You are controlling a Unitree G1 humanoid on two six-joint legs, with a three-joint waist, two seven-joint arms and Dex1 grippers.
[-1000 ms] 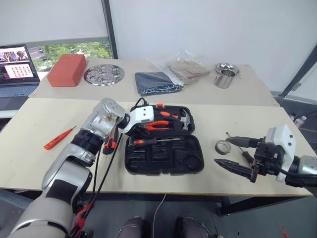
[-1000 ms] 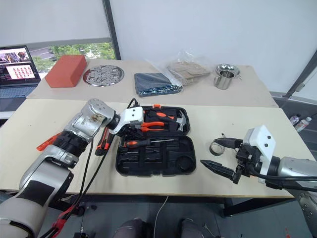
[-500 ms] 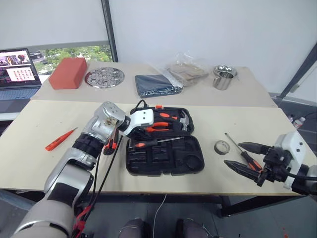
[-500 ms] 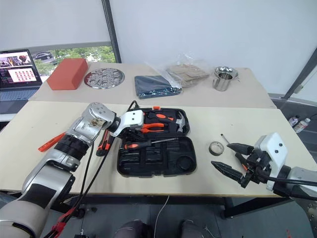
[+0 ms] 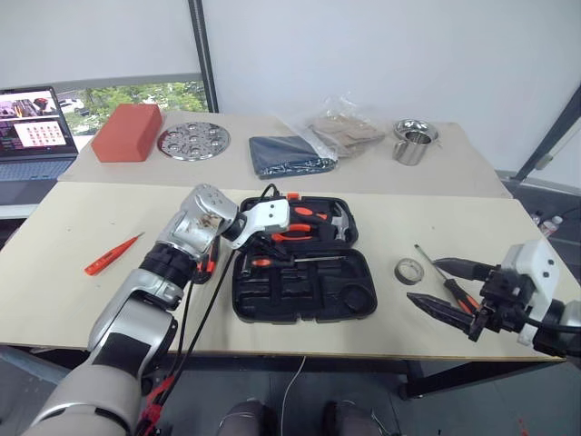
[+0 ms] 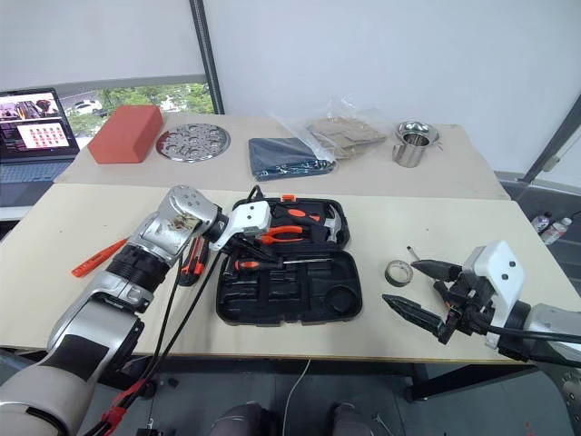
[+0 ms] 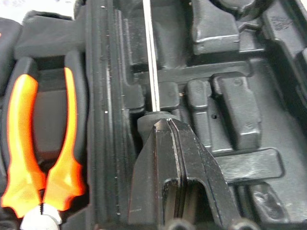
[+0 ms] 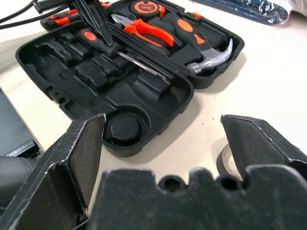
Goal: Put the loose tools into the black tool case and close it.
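Observation:
The black tool case (image 5: 309, 295) lies open mid-table, with pliers (image 5: 298, 232) and a hammer (image 5: 338, 221) in its far half. My left gripper (image 5: 258, 251) is shut, its tips resting on the handle of an orange-and-black screwdriver (image 5: 266, 262) that lies in the near half. The wrist view shows the closed fingertips (image 7: 160, 125) on that handle, below the steel shaft (image 7: 151, 72). My right gripper (image 5: 427, 282) stands open above the table's right end. Beside it lie a second screwdriver (image 5: 454, 289) and the grey tape roll (image 5: 408, 270). The orange tester screwdriver (image 5: 112, 254) lies far left. The utility knife (image 6: 189, 266) sits partly behind my left arm.
A second table behind, with a laptop (image 5: 32, 127) to its left, holds a red block (image 5: 125, 132), a round metal plate (image 5: 192, 141), a dark blue folded cloth (image 5: 289, 153), a plastic bag (image 5: 345, 127) and a steel cup (image 5: 413, 143). The table's front edge runs just below the case.
The whole view has shifted slightly. My left gripper has turned a little while staying shut over the screwdriver in the case. The right gripper stays open in about the same place.

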